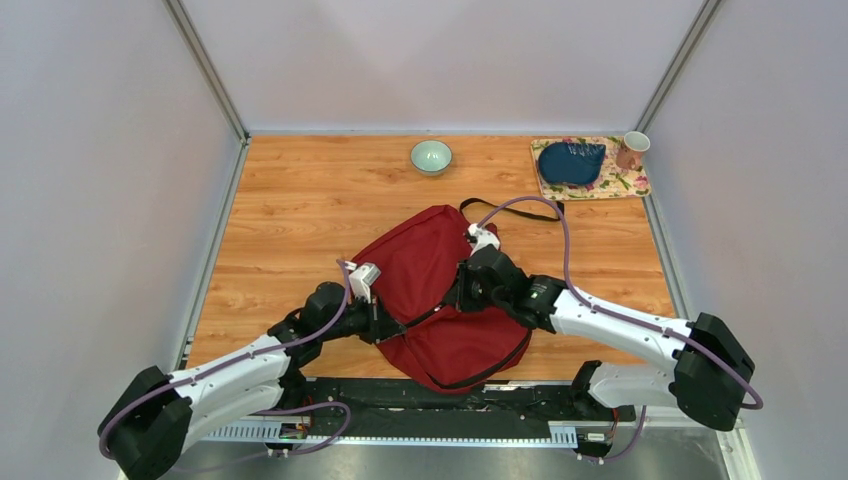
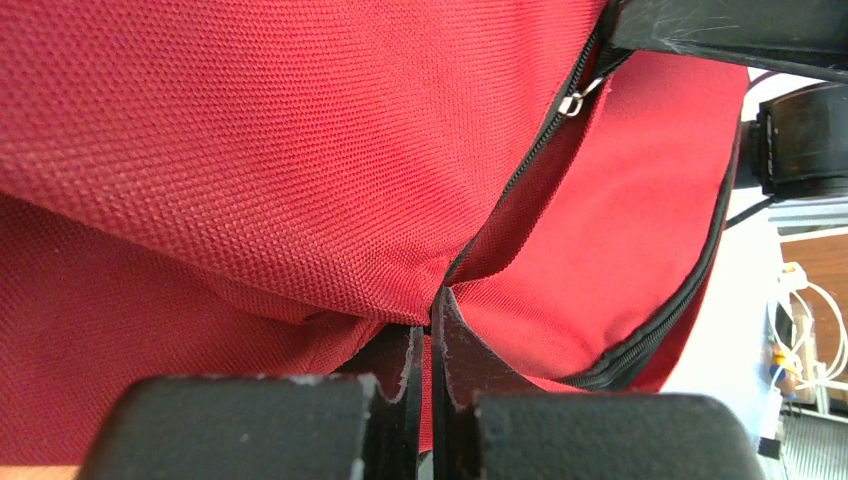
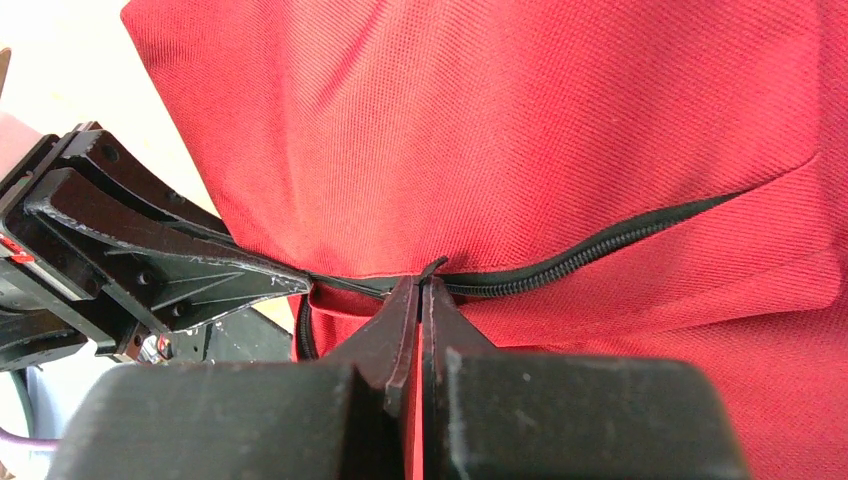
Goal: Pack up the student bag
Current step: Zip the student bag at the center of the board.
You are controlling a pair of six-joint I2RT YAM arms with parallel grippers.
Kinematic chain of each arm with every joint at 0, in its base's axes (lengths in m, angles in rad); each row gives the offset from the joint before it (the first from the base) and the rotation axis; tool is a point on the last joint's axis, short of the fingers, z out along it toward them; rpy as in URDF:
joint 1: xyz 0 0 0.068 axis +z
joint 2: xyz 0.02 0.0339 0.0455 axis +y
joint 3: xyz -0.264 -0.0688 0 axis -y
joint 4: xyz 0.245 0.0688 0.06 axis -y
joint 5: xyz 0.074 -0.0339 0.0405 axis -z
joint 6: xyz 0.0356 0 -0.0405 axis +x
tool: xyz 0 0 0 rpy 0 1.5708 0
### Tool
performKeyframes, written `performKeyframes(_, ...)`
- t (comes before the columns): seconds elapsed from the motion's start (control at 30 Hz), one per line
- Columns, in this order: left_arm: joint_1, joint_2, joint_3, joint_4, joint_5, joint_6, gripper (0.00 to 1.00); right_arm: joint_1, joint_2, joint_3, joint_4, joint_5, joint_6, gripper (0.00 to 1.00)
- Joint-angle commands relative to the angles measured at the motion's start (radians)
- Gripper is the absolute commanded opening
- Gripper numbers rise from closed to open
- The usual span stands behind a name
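Note:
The student bag, dark red with black straps and zipper trim, lies flat mid-table. My left gripper is at its near-left edge. In the left wrist view the left gripper is shut, pinching a fold of the bag's red fabric beside the zipper. My right gripper is over the bag's middle. In the right wrist view the right gripper is shut on the black zipper pull, with the zipper running off to the right. The bag's inside is hidden.
At the back of the table stands a pale green bowl. A floral mat in the far right corner carries a dark blue pouch and a pink cup. Grey walls close in the table on three sides.

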Motion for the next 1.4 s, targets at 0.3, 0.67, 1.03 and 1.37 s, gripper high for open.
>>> performKeyframes(0.3,0.023,-0.111,0.073,-0.305,-0.183,0.104,0.00,-0.012,-0.028,0.105,-0.074,0.144,0.015,0.00)
performKeyframes(0.67,0.088,-0.167,0.128,-0.400,-0.200,0.102,0.00,-0.045,-0.012,0.139,-0.088,0.168,-0.005,0.00)
performKeyframes(1.03,0.149,-0.144,0.225,-0.542,-0.240,0.157,0.00,-0.049,-0.034,0.082,-0.118,0.276,0.076,0.00)
performKeyframes(1.37,0.210,-0.128,0.344,-0.633,-0.208,0.205,0.00,-0.074,-0.008,0.039,-0.150,0.363,0.093,0.00)
